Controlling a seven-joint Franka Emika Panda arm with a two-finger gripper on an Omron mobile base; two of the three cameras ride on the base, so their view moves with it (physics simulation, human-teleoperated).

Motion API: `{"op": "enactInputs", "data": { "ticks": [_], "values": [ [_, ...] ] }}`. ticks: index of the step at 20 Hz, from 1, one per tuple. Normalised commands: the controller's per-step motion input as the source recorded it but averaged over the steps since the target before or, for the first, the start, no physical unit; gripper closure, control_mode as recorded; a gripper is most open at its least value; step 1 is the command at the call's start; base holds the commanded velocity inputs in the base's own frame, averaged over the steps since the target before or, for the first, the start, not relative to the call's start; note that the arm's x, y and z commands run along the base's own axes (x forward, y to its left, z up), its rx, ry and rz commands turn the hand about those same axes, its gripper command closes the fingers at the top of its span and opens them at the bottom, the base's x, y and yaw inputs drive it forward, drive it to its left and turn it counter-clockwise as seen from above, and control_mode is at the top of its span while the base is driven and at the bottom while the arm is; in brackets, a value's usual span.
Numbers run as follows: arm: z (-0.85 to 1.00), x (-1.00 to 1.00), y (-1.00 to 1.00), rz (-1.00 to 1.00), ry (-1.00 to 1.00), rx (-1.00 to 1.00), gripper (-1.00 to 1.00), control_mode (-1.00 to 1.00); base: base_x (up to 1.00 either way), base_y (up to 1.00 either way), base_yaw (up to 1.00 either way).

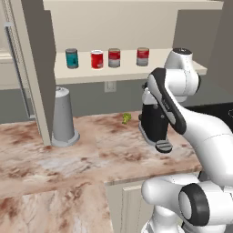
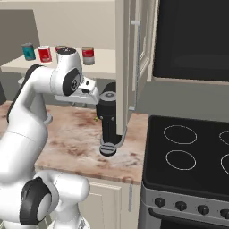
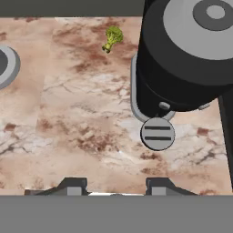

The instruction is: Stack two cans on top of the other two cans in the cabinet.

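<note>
The cabinet (image 1: 132, 72) is open at the front, and a row of cans stands on its shelf board. From left to right in the left base view they are a teal can (image 1: 72, 58), an all-red can (image 1: 97, 59), a red-and-silver can (image 1: 114, 58) and a second red-and-silver can (image 1: 143, 56). All stand upright and apart, none stacked. In the hand view my gripper (image 3: 116, 189) hangs over the marble counter below the shelf, looking down. Its two fingertips (image 3: 73, 184) are spread apart with nothing between them, so it is open.
A black appliance with a round foot (image 3: 182, 59) stands on the counter just right of the gripper. A small broccoli floret (image 3: 112, 37) lies beyond it. A grey cone-shaped object (image 1: 63, 118) stands at the left. The open cabinet door (image 2: 121, 67) and the stove (image 2: 188, 147) are to the right.
</note>
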Motion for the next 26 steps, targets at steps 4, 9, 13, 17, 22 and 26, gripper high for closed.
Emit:
{"op": "enactInputs", "data": {
  "ticks": [4, 9, 13, 17, 22, 26],
  "values": [
    [-0.02, -0.11, 0.00, 0.00, -0.01, 0.00, -1.00, -1.00, 0.00, 0.00, 0.00],
    [-0.14, -0.37, 0.00, -0.03, -0.13, -0.01, -1.00, -1.00, 0.00, 0.00, 0.00],
    [-0.07, -0.46, 0.05, 0.00, -0.66, -0.06, -1.00, -1.00, 0.00, 0.00, 0.00],
    [0.05, -0.18, 0.33, 0.00, -0.59, -0.01, -1.00, -1.00, 0.00, 0.00, 0.00],
    [0.20, 0.00, 0.54, 0.00, -0.45, -0.02, -1.00, -1.00, 0.00, 0.00, 0.00],
    [0.28, 0.02, 0.52, 0.00, -0.34, -0.01, -1.00, -1.00, 0.00, 0.00, 0.00]
  ]
}}
